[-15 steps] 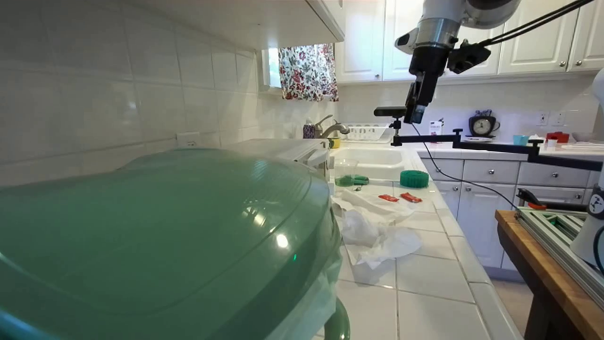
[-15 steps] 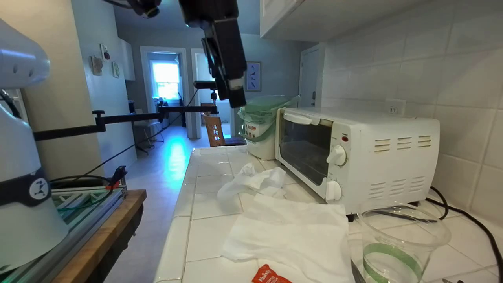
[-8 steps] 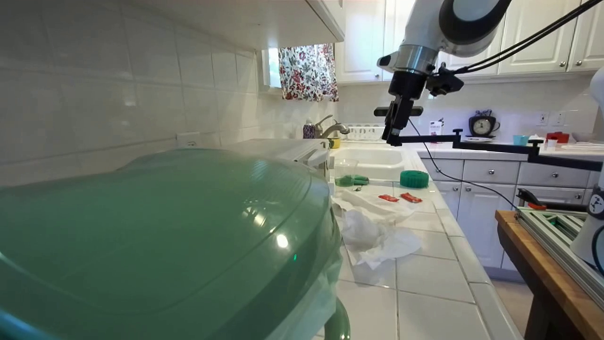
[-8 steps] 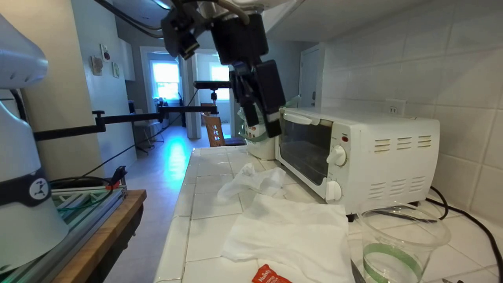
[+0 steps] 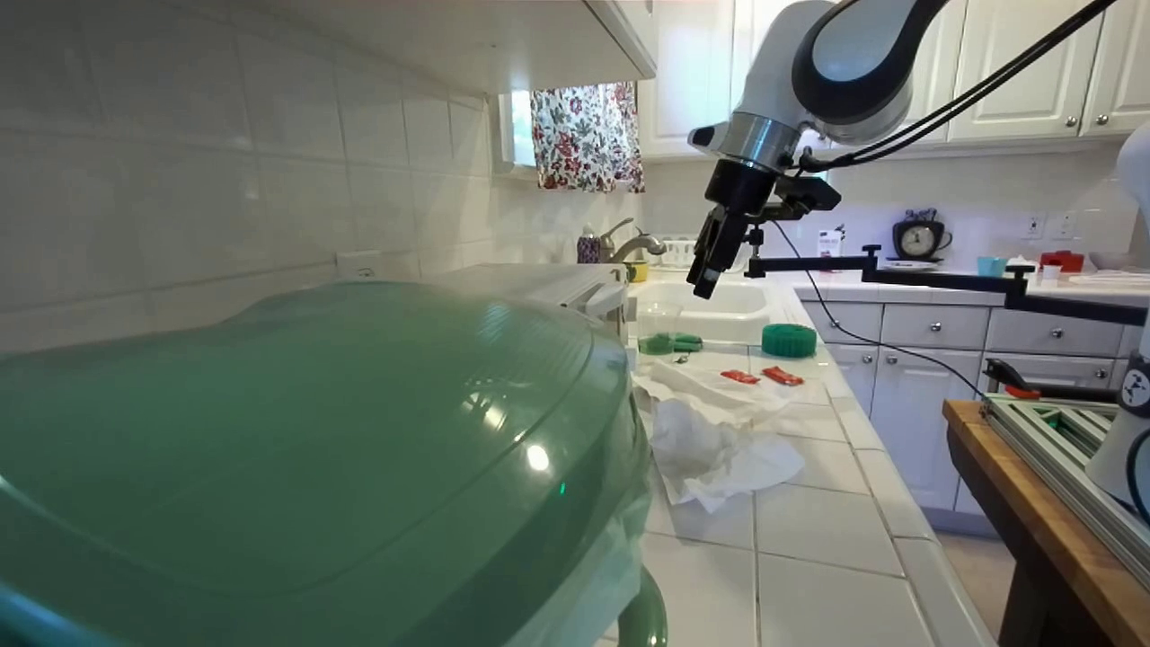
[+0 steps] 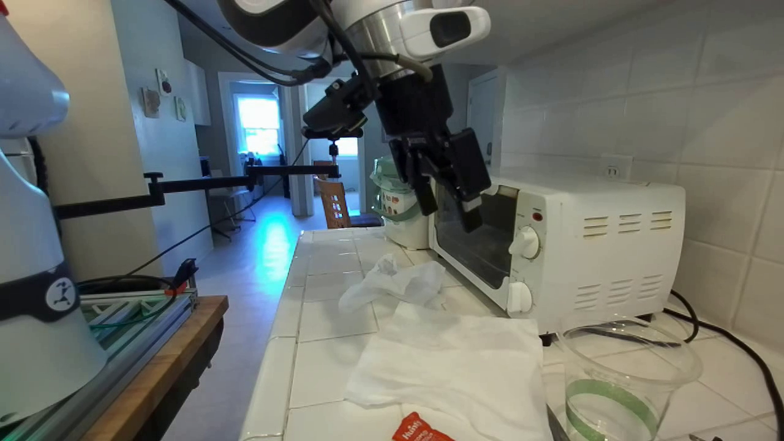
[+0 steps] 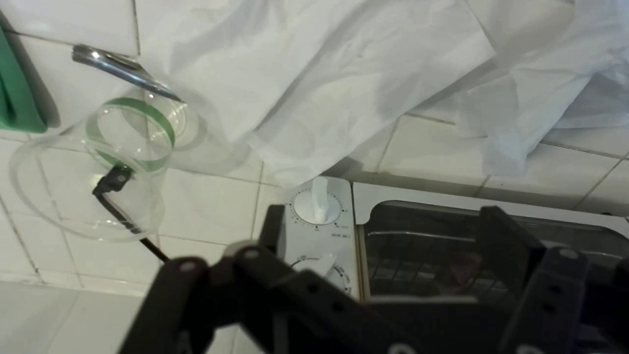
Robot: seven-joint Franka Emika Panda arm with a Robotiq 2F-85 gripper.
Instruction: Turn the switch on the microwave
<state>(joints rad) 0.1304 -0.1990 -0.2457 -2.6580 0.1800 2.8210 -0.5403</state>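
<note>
The white oven (image 6: 612,245) I am to switch on, a toaster oven by its look, stands by the back edge of the counter (image 6: 318,361), its glass door (image 6: 490,260) facing the front edge. Its panel (image 6: 533,266) carries an upper knob (image 6: 525,242) and a lower knob (image 6: 520,297); which one is meant I cannot tell. My gripper (image 7: 388,231) hangs before the door, touching neither knob, its fingers (image 7: 508,246) spread wide with nothing between them. I take this for the approach. I should shift along the oven's front to the panel, come in square, set a finger each side of the chosen knob's ridge, close gently and roll about the knob's axis. The spread lies across the lower knob's ridge, so that one should be easier to straddle. Pushing hard could shove the oven toward the tiled wall (image 6: 735,110).

A flat white sheet (image 6: 453,367) and a crumpled white sheet (image 6: 395,285) lie on the front-edge side of the oven; a clear cup (image 6: 628,378) stands just past its knob end. A green-lined bin (image 6: 409,229) stands near the counter's end edge, by the oven's opposite end. Beyond the cup lies a sink (image 5: 719,301), with a ridged green piece (image 5: 789,341) by the front edge. Off that edge, a wooden bench (image 6: 177,349) bears my base (image 6: 43,343).
</note>
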